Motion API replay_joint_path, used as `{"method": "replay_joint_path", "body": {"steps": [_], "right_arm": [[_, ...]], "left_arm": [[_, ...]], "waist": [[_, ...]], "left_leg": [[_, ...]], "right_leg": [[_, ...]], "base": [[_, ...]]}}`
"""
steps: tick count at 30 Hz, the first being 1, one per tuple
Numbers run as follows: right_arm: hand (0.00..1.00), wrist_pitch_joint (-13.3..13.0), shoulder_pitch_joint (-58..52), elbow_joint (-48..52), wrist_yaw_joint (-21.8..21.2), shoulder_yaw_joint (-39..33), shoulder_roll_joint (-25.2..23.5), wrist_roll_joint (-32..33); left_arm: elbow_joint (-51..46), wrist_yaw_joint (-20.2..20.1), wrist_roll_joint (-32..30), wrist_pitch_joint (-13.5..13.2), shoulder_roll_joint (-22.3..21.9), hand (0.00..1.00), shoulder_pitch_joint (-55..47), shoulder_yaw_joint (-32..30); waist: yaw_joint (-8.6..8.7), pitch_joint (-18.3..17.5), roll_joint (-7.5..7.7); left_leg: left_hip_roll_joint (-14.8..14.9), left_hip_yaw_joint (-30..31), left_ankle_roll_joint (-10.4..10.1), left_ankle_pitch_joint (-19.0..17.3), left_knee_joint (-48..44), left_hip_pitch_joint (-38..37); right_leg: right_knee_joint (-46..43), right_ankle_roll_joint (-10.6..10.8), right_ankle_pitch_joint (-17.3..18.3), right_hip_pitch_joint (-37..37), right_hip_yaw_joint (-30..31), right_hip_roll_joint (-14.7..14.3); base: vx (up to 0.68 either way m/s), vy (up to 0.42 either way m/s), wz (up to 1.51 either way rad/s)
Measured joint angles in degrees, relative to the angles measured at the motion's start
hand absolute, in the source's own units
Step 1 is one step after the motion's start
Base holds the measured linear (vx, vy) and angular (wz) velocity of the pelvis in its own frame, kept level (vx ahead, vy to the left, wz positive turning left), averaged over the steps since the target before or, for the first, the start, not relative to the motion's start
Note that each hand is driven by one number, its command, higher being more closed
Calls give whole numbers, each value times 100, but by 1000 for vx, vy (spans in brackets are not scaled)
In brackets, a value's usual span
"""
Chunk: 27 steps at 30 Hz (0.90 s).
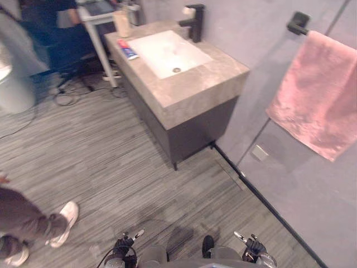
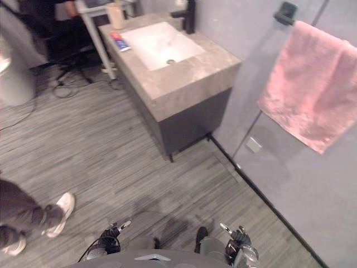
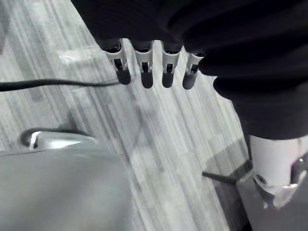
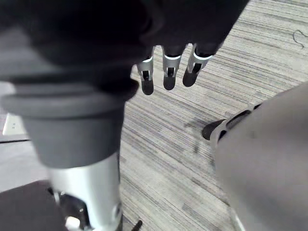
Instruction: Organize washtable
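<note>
The washtable (image 1: 195, 84) is a grey stone counter on a dark cabinet, standing against the wall ahead. It holds a white sink (image 1: 167, 53) with a black faucet (image 1: 195, 22) behind it. A red, white and blue toothpaste tube (image 1: 127, 50) lies on the counter's far left edge, with a beige cup (image 1: 121, 23) beyond it at the corner. My left hand (image 1: 125, 244) and right hand (image 1: 254, 247) hang low by my sides, far from the counter. Both have straight fingers (image 3: 144, 72) (image 4: 168, 72) over the floor and hold nothing.
A pink towel (image 1: 318, 97) hangs from a black bar (image 1: 298, 23) on the right wall. A person's white shoe (image 1: 64, 222) and leg stand on the wood floor at lower left. A white table leg (image 1: 103, 53) and a seated person (image 1: 61, 39) are beyond the counter.
</note>
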<state>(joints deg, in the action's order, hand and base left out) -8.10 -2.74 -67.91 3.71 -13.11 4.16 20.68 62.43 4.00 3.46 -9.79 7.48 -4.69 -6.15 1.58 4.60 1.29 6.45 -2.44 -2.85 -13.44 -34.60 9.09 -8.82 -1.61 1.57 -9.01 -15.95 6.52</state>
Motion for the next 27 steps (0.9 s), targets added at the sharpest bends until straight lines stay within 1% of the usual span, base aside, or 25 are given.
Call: {"method": "replay_joint_path", "body": {"steps": [1,2,3,4,5,6,7,8,10,11,13,15,16,19,21,22,23,25,27], "right_arm": [[0,-4,-60,17,4,-118,-20,7],[0,-6,-92,34,9,-259,-16,7],[0,-4,-98,36,9,-352,-8,7],[0,-3,-120,28,10,-604,22,16],[0,30,-153,-53,13,-743,-60,20],[0,68,-196,-94,16,-743,-63,19],[0,95,-199,-121,13,-748,-63,25],[0,109,-234,-126,10,-749,-55,41],[0,112,-237,-124,-2,-744,-25,60],[0,115,-235,-124,-20,-737,-21,57],[0,116,-247,-126,-50,-724,-11,52],[0,120,-239,-133,-80,-700,19,47],[0,121,-239,-138,-129,-687,30,40],[0,122,-107,-145,-177,-637,23,-7],[0,125,-21,-145,-229,-533,23,-188],[0,125,12,-145,-255,-482,23,-216],[0,131,77,-149,-260,-455,22,-221],[0,135,136,-158,-258,-459,26,-226],[0,133,209,-138,-252,-470,40,-216]], "left_arm": [[12,-4,-2,1,-6,0,-18,24],[60,-8,-2,10,-46,0,-18,50],[66,-12,-16,12,-88,0,-15,60],[89,-14,-45,13,-155,0,15,160],[143,-24,-51,22,-125,0,126,181],[170,-27,-49,33,-136,0,94,180],[169,-32,-37,42,-142,0,19,182],[162,-31,-7,38,-146,0,-12,182],[172,-48,-16,3,-134,0,-33,201],[229,-72,-15,-26,-87,0,-24,216],[275,-92,-15,-32,-54,0,5,220],[275,-115,-16,-42,-97,0,14,237],[282,-130,-35,-43,-130,0,10,271],[310,-138,-42,-41,-175,0,-11,249],[315,-174,-43,-41,-210,0,6,155],[314,-192,-43,-41,-213,0,17,151],[304,-219,-42,-42,-213,0,47,150],[264,-225,-40,-49,-211,0,49,148],[240,-231,-22,-49,-243,0,51,160]], "waist": [[22,-8,-17],[70,-50,-99],[113,-93,-172],[270,-121,-267],[273,-91,-123],[241,-105,-70],[232,-110,-66],[241,-145,-104],[226,-200,-134],[179,-259,-105],[169,-276,-119],[147,-279,-138],[102,-282,-138],[83,-292,-114],[49,-292,-114],[6,-291,-112],[-54,-291,-103],[-74,-304,-81],[-63,-270,-130]], "left_leg": [[222,-205,-14,-35,133,-260],[372,-427,-168,-25,991,-655],[300,-427,-238,-29,1560,-811],[204,-421,-248,-20,2571,-1014],[-54,-337,-219,296,2982,-1104],[-186,-323,-166,350,3070,-1155],[-236,-353,-162,347,3041,-1186],[-350,-407,-105,312,2998,-1217],[-413,-507,-43,273,3002,-1235],[-452,-574,-20,255,3009,-1229],[-464,-609,-20,254,3033,-1222],[-455,-597,-25,250,3043,-1226],[-427,-596,-41,238,3043,-1234],[-377,-531,-37,218,3045,-1240],[-375,-472,-18,204,3038,-1241],[-378,-434,-4,180,3009,-1227],[-392,-340,6,140,2924,-1166],[-445,-112,67,4,2624,-922],[-523,215,187,-272,2069,-569]], "right_leg": [[114,94,-29,54,-64,33],[269,272,-147,21,-76,40],[367,415,-243,-12,-67,40],[611,649,-479,-18,-52,-6],[797,669,-696,-19,128,141],[896,667,-811,41,246,218],[934,685,-835,90,297,258],[1021,770,-898,206,390,351],[1147,774,-991,218,487,379],[1302,781,-1079,216,590,377],[1400,810,-1156,216,621,362],[1400,810,-1155,217,621,335],[1400,807,-1156,221,622,301],[1400,781,-1139,244,584,243],[1401,766,-1127,272,548,244],[1401,766,-1123,282,519,253],[1401,774,-1110,311,417,286],[1391,829,-1016,341,225,387],[886,974,-634,247,-54,562]], "base": [[-105,189,88],[-87,227,84],[-67,293,110],[-35,289,115],[-21,306,105],[-4,210,42],[25,201,0],[23,149,-13],[18,105,-29],[18,42,-36],[22,-8,-20],[26,-32,-4],[25,-41,-3],[27,-37,3],[21,-12,9],[14,6,18],[12,26,40],[22,51,62],[48,104,82]]}}
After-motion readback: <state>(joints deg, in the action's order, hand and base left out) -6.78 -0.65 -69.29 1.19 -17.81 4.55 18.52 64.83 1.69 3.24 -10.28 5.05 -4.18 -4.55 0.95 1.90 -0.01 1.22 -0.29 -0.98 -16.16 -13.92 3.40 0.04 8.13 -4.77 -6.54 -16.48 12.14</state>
